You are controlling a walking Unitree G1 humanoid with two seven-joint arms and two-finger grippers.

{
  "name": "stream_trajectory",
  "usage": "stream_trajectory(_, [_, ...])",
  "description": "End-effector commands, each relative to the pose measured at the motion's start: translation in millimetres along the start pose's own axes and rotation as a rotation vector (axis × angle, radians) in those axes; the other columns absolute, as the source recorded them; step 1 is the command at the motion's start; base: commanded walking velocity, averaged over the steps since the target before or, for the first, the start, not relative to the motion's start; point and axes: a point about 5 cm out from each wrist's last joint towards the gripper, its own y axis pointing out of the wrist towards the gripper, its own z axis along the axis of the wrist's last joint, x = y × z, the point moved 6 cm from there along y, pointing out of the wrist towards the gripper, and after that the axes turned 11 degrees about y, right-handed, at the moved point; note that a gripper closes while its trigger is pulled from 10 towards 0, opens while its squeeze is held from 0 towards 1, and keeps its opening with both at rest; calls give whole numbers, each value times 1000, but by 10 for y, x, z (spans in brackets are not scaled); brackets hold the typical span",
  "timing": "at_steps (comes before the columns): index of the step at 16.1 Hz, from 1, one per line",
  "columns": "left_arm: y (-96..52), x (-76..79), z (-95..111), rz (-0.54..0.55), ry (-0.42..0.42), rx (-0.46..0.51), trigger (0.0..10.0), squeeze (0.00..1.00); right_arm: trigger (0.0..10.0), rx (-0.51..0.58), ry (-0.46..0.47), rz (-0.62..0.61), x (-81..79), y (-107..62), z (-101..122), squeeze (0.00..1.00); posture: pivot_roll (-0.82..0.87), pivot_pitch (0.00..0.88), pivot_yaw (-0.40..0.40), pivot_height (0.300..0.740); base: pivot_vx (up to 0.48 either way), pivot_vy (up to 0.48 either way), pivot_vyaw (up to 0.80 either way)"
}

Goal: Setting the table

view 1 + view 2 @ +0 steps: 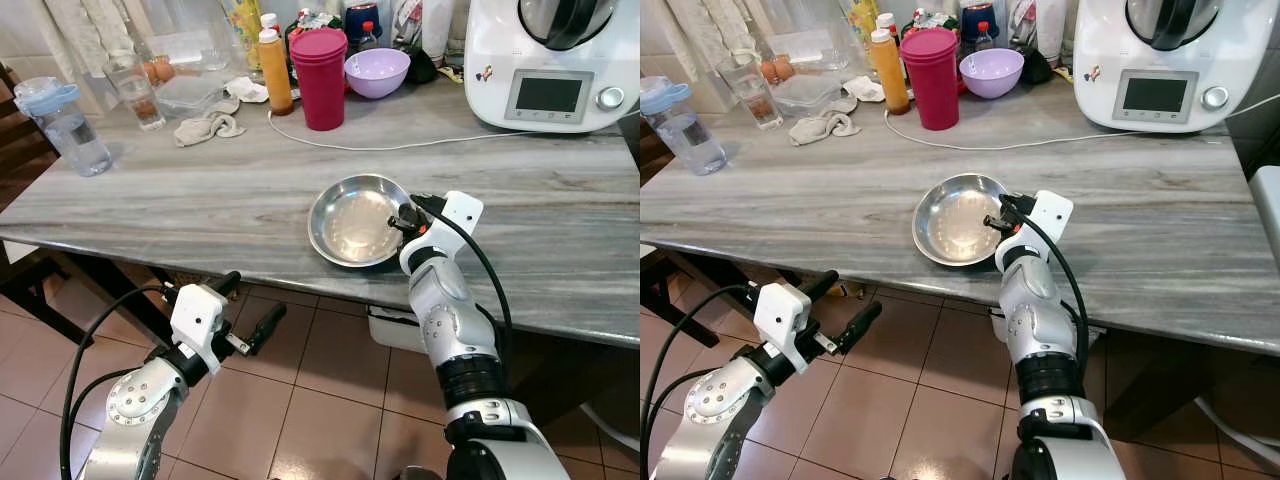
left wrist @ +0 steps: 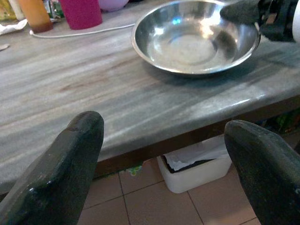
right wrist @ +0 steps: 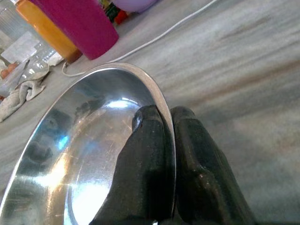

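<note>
A shiny steel bowl (image 1: 352,222) rests on the grey marble table (image 1: 200,190) near its front edge. My right gripper (image 1: 404,217) is shut on the bowl's right rim, one finger (image 3: 145,154) inside the bowl and the other outside it. The right wrist view has the bowl (image 3: 89,154) close up, its rim pinched between the two fingers. My left gripper (image 1: 255,312) hangs open in front of the table edge, over the tiled floor, holding nothing. Between its fingers (image 2: 70,159) the left wrist view shows the table's front edge, with the bowl (image 2: 192,42) beyond.
At the back of the table stand a magenta tumbler (image 1: 320,75), an orange bottle (image 1: 274,72), a purple bowl (image 1: 376,72), a water bottle (image 1: 62,125), a glass (image 1: 137,95), a crumpled cloth (image 1: 207,127) and a white kitchen machine (image 1: 550,60). A white cable (image 1: 400,146) crosses the tabletop. A white bin (image 2: 192,168) sits under the table.
</note>
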Motion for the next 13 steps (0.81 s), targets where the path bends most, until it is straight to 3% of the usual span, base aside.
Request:
stream_trajectory(1, [-35,-18,-51,-7,8,-13,10000,0,10000,17,-7,17,-66,26,26,949,-182,112,132,740,0,0,0])
stream_trajectory(3, [-32,2,-50,-14,5,-6,10000,0,10000,25,-10,13,-39,29,21,1000,-180,111,131,740,0,0,0])
stream_trajectory(8, [29,39,55,-21,6,23,10000,0,10000,52,0,39,-69,20,49,1000,-186,107,133,740,0,0,0])
stream_trajectory(11, [43,42,91,-21,9,31,10000,0,10000,114,-57,104,-191,-30,195,1000,-187,106,135,740,0,0,0])
stream_trajectory(13, [55,36,117,-18,10,36,10000,0,10000,170,-147,130,-225,-96,316,1000,-188,105,136,740,0,0,0])
